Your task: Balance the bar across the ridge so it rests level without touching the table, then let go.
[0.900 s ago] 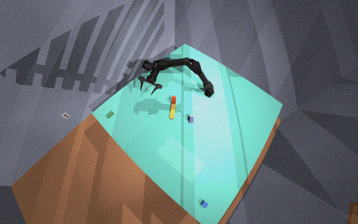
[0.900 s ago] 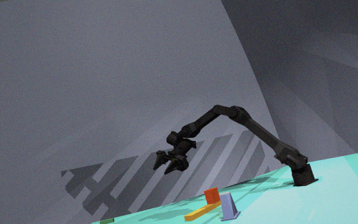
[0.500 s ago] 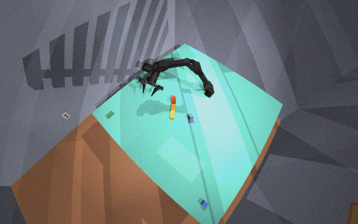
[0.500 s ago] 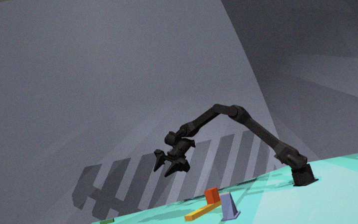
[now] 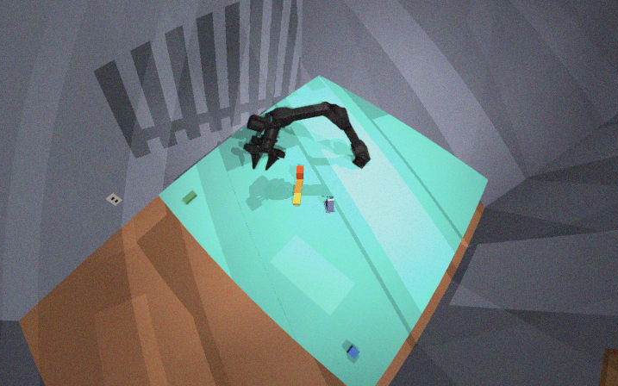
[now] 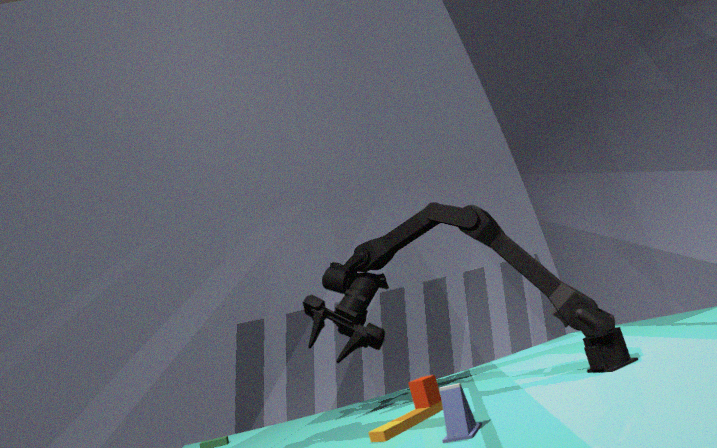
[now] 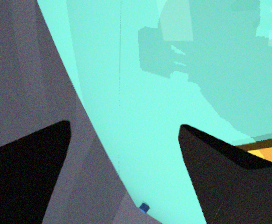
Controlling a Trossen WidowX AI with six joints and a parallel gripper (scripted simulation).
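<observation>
The bar (image 5: 297,190) (image 6: 403,422) is a yellow-orange strip with a red block (image 5: 299,171) (image 6: 424,390) at one end. It lies flat on the turquoise table (image 5: 397,230) (image 6: 656,389). A small piece of its yellow end shows at the right edge of the wrist view (image 7: 269,153). The ridge (image 5: 329,204) (image 6: 457,414) is a small lilac wedge that stands upright just beside the bar. My gripper (image 5: 266,159) (image 6: 327,343) (image 7: 126,129) is open and empty. It hangs well above the table, to the left of the bar's red end.
A green block (image 5: 190,196) (image 6: 214,442) lies near the table's left edge. A blue block (image 5: 352,352) (image 7: 144,208) lies near the front corner. The arm's base (image 5: 360,158) (image 6: 606,350) stands behind the bar. The table's edge is close below the gripper.
</observation>
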